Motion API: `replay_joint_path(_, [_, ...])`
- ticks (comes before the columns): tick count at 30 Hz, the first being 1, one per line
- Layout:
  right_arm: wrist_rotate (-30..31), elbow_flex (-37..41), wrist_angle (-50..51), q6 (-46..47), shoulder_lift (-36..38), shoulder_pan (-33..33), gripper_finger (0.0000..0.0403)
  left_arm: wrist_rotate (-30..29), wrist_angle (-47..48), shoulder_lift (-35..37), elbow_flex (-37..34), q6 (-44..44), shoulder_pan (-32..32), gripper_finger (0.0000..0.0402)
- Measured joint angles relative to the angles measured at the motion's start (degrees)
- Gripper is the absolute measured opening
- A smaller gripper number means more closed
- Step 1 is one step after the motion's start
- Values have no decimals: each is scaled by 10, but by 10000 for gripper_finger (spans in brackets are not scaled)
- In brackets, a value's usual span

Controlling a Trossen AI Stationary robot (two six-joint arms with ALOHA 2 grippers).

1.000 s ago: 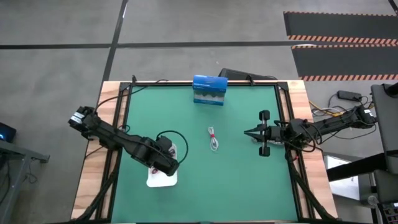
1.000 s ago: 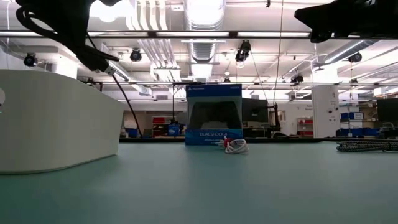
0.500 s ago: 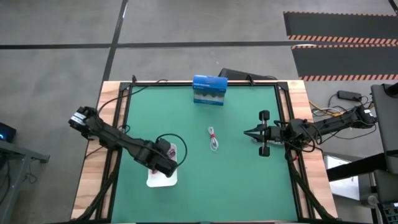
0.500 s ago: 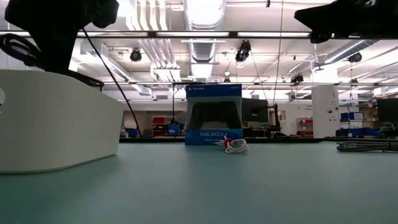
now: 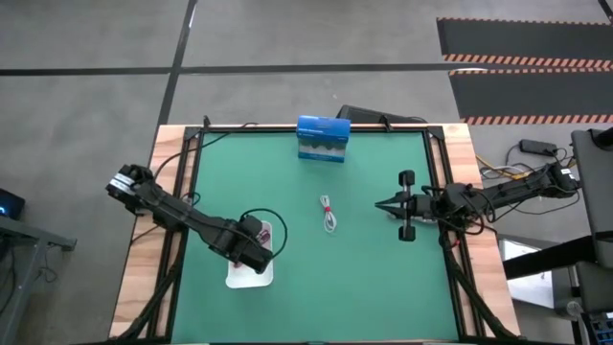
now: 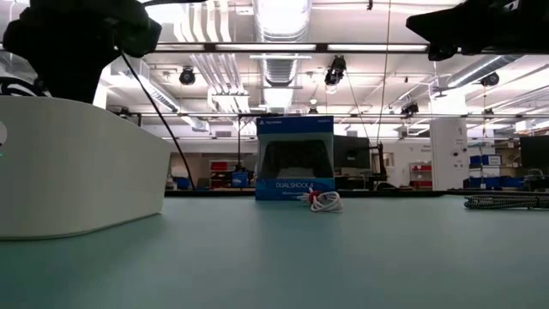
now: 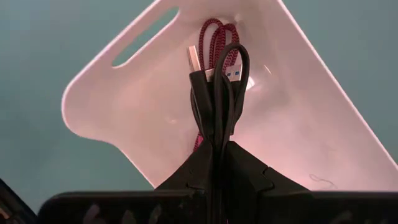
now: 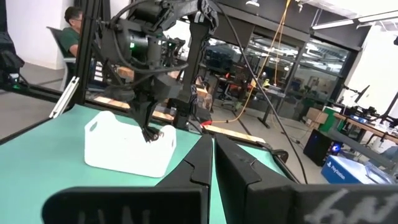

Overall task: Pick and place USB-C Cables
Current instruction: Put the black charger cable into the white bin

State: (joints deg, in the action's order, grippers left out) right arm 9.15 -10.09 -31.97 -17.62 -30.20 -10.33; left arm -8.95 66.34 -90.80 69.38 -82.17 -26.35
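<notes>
My left gripper (image 7: pixel 214 149) is over the white tray (image 7: pixel 298 118), shut on the black cable bundle (image 7: pixel 219 87). The pink-red cable (image 7: pixel 210 36) lies on the tray's floor under it. From above, the left gripper (image 5: pixel 257 241) covers the tray's far end (image 5: pixel 251 273). The white cable (image 5: pixel 329 214), tied with a red band, lies on the green mat at the table's middle and also shows in the low view (image 6: pixel 326 202). My right gripper (image 5: pixel 383 204) is shut and waits over the mat, right of the white cable. My left gripper pinches the black cable bundle between its two fingers at one end (image 7: pixel 215 132), with the fingers pointing down from above and lying along the bundle. The coil hangs below the fingertips, its looped end (image 8: pixel 151 134) down inside the tray, below the rim. Whether it touches the tray I cannot tell.
A blue box (image 5: pixel 322 139) stands at the mat's far edge, behind the white cable. A braided cable (image 6: pixel 506 202) lies at the right in the low view. Open green mat lies between the tray and the white cable. A person (image 8: pixel 73 25) sits beyond the table.
The left arm has shifted a little over the tray and shows lower in the low view, still shut on the black cable. The right arm and the white cable have kept still.
</notes>
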Motion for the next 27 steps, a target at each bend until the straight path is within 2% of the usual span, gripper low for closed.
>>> replay_joint_path(10, [0,0,1,-2,0,0,9,-1,-63,0,-33,5,-2,18])
replay_joint_path(27, [0,0,1,-4,0,0,9,-26,-62,0,-34,21,-5,18])
